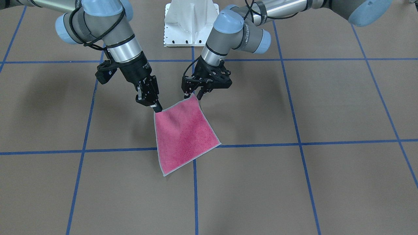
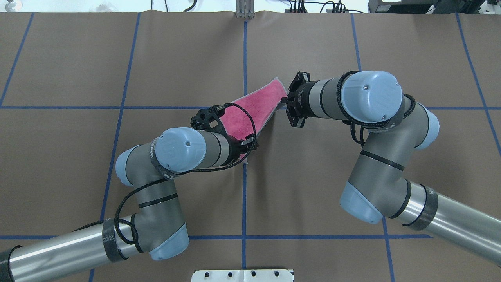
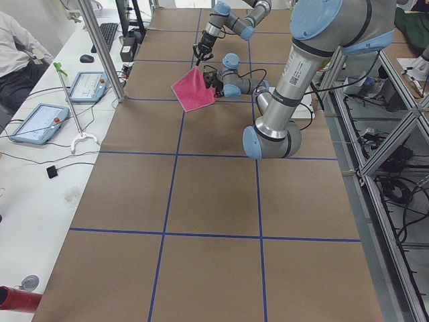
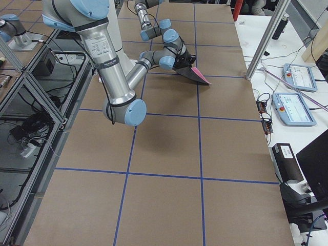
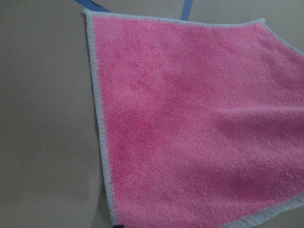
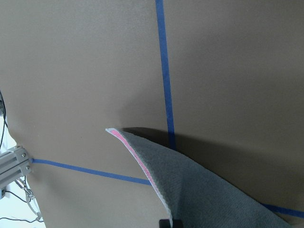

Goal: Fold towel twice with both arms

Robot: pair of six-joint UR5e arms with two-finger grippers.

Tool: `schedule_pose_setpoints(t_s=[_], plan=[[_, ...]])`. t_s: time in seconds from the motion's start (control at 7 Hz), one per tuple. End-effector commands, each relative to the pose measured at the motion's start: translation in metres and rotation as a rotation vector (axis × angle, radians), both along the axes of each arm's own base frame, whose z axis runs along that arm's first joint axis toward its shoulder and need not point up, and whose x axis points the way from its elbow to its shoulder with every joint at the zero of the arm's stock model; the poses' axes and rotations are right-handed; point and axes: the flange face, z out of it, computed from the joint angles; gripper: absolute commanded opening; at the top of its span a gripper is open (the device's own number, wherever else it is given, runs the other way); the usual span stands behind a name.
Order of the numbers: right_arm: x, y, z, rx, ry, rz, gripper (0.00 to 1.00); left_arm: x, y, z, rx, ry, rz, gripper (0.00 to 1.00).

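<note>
The towel [image 1: 186,137] hangs tilted in front of the white pedestal [image 1: 191,23]. Its two corners nearer the pedestal are raised, and its far edge appears to rest on the bench [image 1: 326,107]. The left hand [image 1: 193,95] is still closing on one raised corner, the right hand [image 1: 157,107] is clenched on the other. For a clean first fold, I judge both hands should travel away from the pedestal at equal height and pace, keeping the held edge taut, then lower it onto the far edge. The cloth is limp, nubbly, square terry, pink above and dark grey beneath, with a pale stitched border.
</note>
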Motion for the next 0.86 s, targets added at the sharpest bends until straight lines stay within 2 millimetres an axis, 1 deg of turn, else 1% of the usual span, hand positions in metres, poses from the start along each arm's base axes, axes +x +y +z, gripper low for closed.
schedule_pose_setpoints(t_s=[0.0,0.14,0.71], plan=[[-0.0001,-0.0001,0.0003,0.000,0.000,0.000,0.00,-0.0019,-0.0013,0.0012,-0.001,-0.001,-0.003,0.55],[-0.0001,-0.0001,0.0003,0.000,0.000,0.000,0.00,-0.0029,-0.0009,0.0018,0.000,0.000,-0.003,0.53],[-0.0001,-0.0001,0.0003,0.000,0.000,0.000,0.00,-0.0044,0.0013,0.0018,0.001,0.001,0.002,0.39]])
